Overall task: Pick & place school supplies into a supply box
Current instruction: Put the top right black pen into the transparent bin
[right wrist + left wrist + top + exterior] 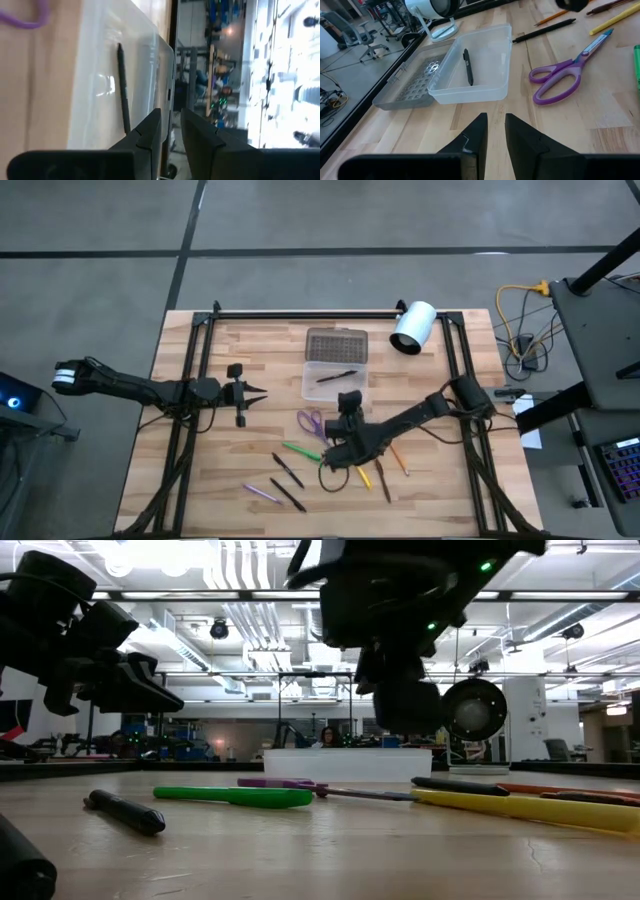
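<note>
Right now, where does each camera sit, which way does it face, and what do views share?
High: overhead, straight down; both arms, supply box.
Low: tabletop level, facing the room; green pen, arms overhead.
Left wrist: past the left tool toward box, scissors.
Right wrist: past the right tool at the box.
Shared: both wrist views show the black pen inside.

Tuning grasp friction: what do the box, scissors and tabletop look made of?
Supply box: clear glossy plastic; the pen inside shows through its open top.
Scissors: purple handles look like smooth plastic; blade material unclear.
Table: light wood planks, visible grain and seams, matte.
</note>
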